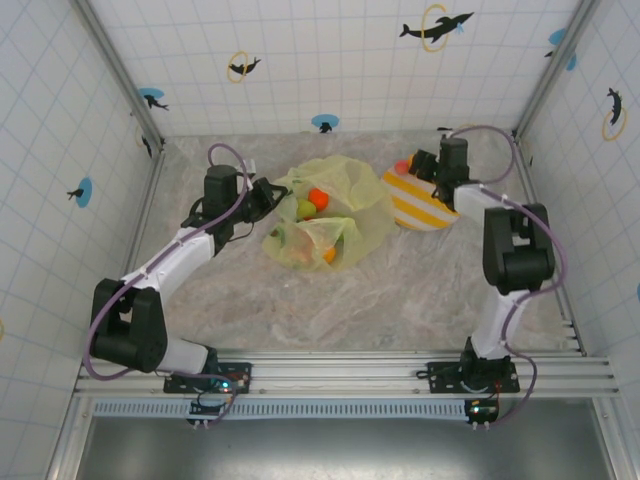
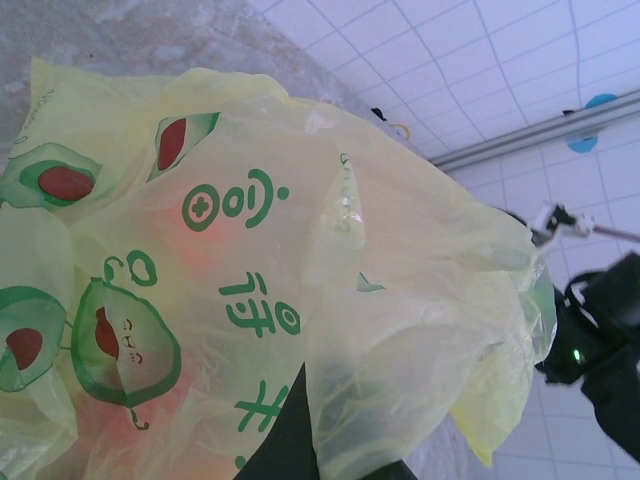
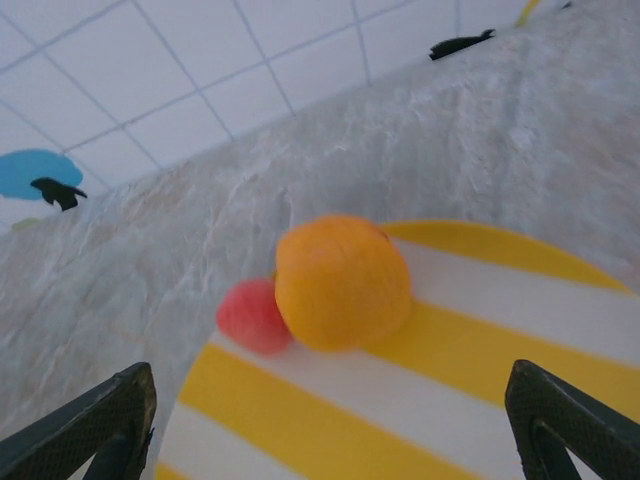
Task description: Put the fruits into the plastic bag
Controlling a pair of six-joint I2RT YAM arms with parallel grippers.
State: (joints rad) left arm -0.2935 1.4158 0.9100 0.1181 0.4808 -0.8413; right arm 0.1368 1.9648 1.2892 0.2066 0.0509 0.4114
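1. The right pincer (image 3: pixel 330 430) is spread wide with nothing held. The orange fruit (image 3: pixel 342 282) is seen dead ahead at 12 o'clock, on the striped plate (image 3: pixel 300 405).
2. The step is judged to be the pick of that orange. The pincer should be lowered evenly astride it, so that the red piece (image 3: pixel 250 316) pressed against it at 8 o'clock is not nudged away.
3. The left pincer (image 1: pixel 266 193) is closed, apparently pinched on the plastic bag (image 1: pixel 368 215) at its 9 o'clock edge.
4. From above, the bag is seen on the surface (image 1: pixel 330 310) at 9 o'clock of the plate, with fruits (image 1: pixel 318 198) inside. The pincer-to-orange alignment is given by the right wrist view, and the bag's avocado print by the left wrist view.
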